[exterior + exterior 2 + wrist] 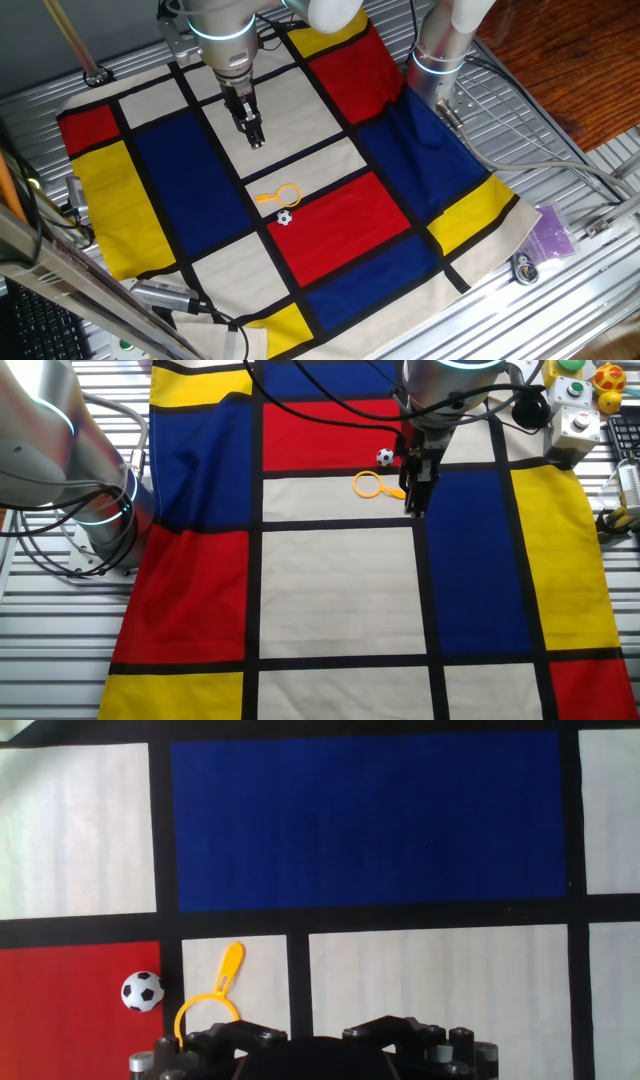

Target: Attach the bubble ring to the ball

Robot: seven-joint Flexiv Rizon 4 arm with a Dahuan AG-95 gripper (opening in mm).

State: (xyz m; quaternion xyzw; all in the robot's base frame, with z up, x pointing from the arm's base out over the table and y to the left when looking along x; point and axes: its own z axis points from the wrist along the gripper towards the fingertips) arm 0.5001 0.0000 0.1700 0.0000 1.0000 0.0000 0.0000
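The bubble ring point(288, 195) is a thin yellow-orange hoop with a short handle. It lies flat on a white patch of the chequered cloth point(340, 230). The ball point(285, 217), white with black patches, rests just beside the hoop on the red patch, outside the ring. Both also show in the other fixed view, ring point(367, 484) and ball point(385, 457), and in the hand view, ring handle point(230, 968) and ball point(142, 991). My gripper point(256, 140) hangs above the white patch behind the ring, fingers wide apart and empty. It shows next to the ring in the other fixed view point(413, 508).
A second arm's base point(440, 50) stands at the cloth's far edge. A button box point(575, 400) and cables lie off the cloth on the slatted metal table. A purple bag point(550, 232) lies by the cloth's corner.
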